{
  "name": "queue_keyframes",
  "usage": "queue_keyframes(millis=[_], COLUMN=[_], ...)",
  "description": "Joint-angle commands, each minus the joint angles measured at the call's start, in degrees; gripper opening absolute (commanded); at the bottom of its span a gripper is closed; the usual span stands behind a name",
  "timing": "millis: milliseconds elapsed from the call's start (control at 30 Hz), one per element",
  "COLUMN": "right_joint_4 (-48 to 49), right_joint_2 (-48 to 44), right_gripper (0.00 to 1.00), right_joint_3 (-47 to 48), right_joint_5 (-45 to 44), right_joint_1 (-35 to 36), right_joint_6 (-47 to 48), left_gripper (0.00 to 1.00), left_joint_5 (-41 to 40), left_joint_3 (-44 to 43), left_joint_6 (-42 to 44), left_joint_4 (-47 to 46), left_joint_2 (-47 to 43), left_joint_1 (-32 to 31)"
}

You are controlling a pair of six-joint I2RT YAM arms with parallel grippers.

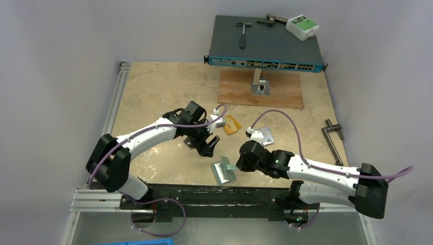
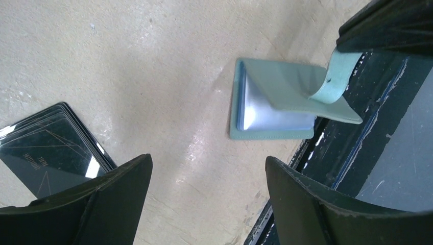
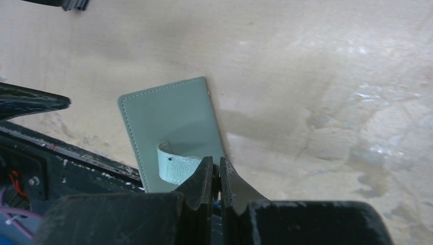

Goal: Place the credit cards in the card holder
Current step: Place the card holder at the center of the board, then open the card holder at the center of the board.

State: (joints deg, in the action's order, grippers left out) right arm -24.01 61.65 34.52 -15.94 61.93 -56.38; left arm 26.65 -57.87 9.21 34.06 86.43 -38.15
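The teal card holder (image 1: 223, 172) lies near the table's front edge, its flap raised to show the pale blue lining (image 2: 270, 109). My right gripper (image 3: 219, 171) is shut on the snap tab (image 3: 176, 166) and holds that flap up. My left gripper (image 2: 208, 161) hangs open and empty over bare table, just left of the holder. An orange credit card (image 1: 232, 124) and a silver-grey one (image 1: 265, 135) lie further back, between the arms. A black rounded rectangle (image 2: 51, 148) rests beside the left finger.
A network switch (image 1: 265, 41) at the back carries two hammers and a white box (image 1: 302, 26). In front of it a wooden board (image 1: 240, 92) bears a metal bracket (image 1: 260, 84). A metal clamp (image 1: 334, 140) lies at the right edge. A black rail (image 1: 204, 194) borders the front.
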Motion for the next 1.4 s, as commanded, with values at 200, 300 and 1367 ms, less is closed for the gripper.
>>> queue_keyframes(millis=[200, 300, 1367], right_joint_4=[-6.6, -7.0, -8.3], right_joint_2=[-2.8, -1.8, -2.0], right_gripper=[0.00, 0.00, 0.00], right_joint_3=[-1.0, -1.6, -9.3], right_joint_5=[-5.1, -5.6, -3.3], right_joint_1=[0.2, 0.2, 0.3], right_joint_6=[-2.7, -3.2, -8.0], left_gripper=[0.81, 0.81, 0.78], left_joint_5=[-2.0, -4.2, -6.0], left_joint_3=[0.2, 0.7, 4.4], left_joint_6=[1.9, 2.8, -4.5], left_joint_4=[-3.6, -5.3, -10.8], left_joint_2=[-1.9, -0.6, 0.8], left_joint_1=[-4.7, -8.4, -6.1])
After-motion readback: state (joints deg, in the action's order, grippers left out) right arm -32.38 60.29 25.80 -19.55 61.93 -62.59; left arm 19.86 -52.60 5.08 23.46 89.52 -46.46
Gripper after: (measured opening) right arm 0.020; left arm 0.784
